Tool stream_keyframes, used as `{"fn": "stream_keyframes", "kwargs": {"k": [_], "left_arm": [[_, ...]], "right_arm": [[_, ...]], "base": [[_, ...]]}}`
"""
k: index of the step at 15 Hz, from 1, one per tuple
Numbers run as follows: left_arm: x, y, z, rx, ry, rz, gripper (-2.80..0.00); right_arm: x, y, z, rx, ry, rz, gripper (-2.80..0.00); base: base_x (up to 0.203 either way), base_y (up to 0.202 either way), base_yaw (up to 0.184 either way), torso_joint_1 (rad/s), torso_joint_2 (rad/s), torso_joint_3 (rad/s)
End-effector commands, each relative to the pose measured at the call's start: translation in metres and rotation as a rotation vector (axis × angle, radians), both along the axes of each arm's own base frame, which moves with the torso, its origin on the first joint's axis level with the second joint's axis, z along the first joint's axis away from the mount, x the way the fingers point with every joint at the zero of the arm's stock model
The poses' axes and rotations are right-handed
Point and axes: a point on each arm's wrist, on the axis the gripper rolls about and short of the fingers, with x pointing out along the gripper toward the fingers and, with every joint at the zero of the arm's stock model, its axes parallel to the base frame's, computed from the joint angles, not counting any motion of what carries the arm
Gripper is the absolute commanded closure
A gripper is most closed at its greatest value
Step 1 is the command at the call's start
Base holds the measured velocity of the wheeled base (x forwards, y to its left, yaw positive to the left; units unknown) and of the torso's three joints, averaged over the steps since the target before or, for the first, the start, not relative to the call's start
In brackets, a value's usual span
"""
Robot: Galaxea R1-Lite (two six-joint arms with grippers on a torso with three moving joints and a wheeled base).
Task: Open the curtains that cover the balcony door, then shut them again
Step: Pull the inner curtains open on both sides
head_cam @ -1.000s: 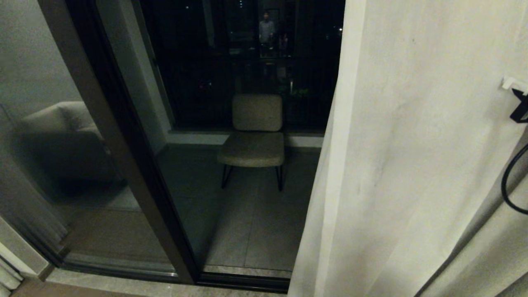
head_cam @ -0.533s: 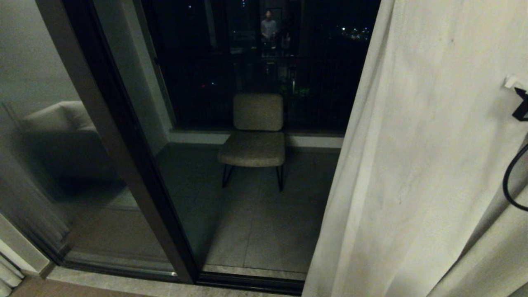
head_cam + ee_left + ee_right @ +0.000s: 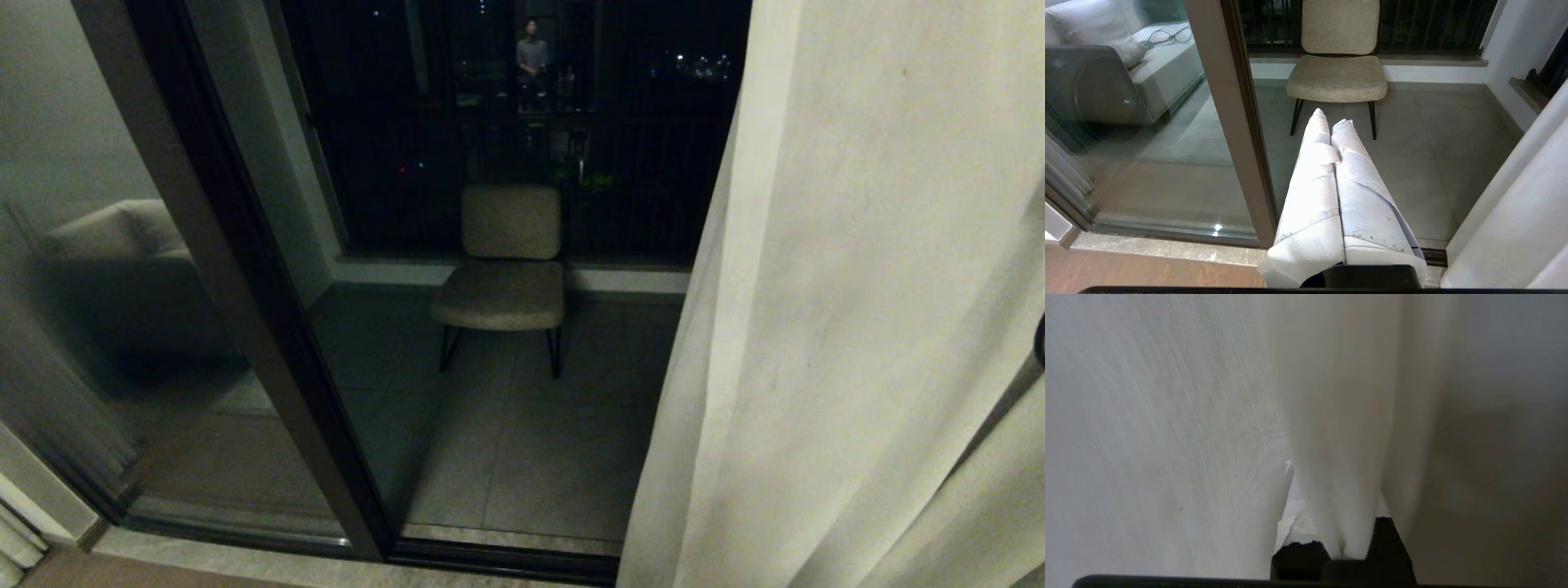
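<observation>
Curtains: the cream panel [image 3: 857, 327] fills the right third of the head view from top to bottom, its leading edge slanting down from upper right toward the lower middle.
Balcony door: the dark frame post [image 3: 237, 278] runs diagonally through the left half, with bare glass on both sides of it.
My right pincer: in its own wrist view [image 3: 1339, 522] a fold of the curtain runs down between my fingers, which are clamped together on it; the cloth covers nearly the whole picture.
My left pincer: in its own wrist view [image 3: 1331, 118], my white-wrapped fingers [image 3: 1314, 171] are pressed together on nothing, pointing at the glass.
Beyond the glass: a beige chair [image 3: 502, 278] stands at centre on grey floor tiles [image 3: 522, 457].
Reflection: a sofa [image 3: 114, 245] shows faintly at left.
</observation>
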Motion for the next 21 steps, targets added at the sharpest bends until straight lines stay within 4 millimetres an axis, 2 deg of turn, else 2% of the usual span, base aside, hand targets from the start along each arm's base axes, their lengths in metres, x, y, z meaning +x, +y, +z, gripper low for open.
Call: {"fn": "stream_keyframes", "kwargs": {"k": [1, 9, 15, 18, 21], "left_arm": [[0.0, 0.0, 0.0, 0.0, -0.001, 0.002, 0.0], [0.0, 0.0, 0.0, 0.0, -0.001, 0.0, 0.0], [0.0, 0.0, 0.0, 0.0, -0.001, 0.001, 0.0], [0.0, 0.0, 0.0, 0.0, -0.001, 0.002, 0.0], [0.0, 0.0, 0.0, 0.0, -0.001, 0.0, 0.0]], "right_arm": [[0.0, -0.024, 0.003, -0.007, -0.013, -0.075, 0.0], [0.003, -0.119, 0.005, 0.005, -0.037, -0.305, 0.0], [-0.013, -0.197, -0.008, 0.003, -0.035, -0.481, 0.0], [-0.023, -0.223, -0.019, 0.007, -0.028, -0.543, 0.0], [-0.025, -0.232, -0.027, 0.012, -0.016, -0.564, 0.0]], "base": [[0.0, 0.0, 0.0, 0.0, 0.0, 0.0], [0.0, 0.0, 0.0, 0.0, 0.0, 0.0], [0.0, 0.0, 0.0, 0.0, 0.0, 0.0], [0.0, 0.0, 0.0, 0.0, 0.0, 0.0], [0.0, 0.0, 0.0, 0.0, 0.0, 0.0]]}}
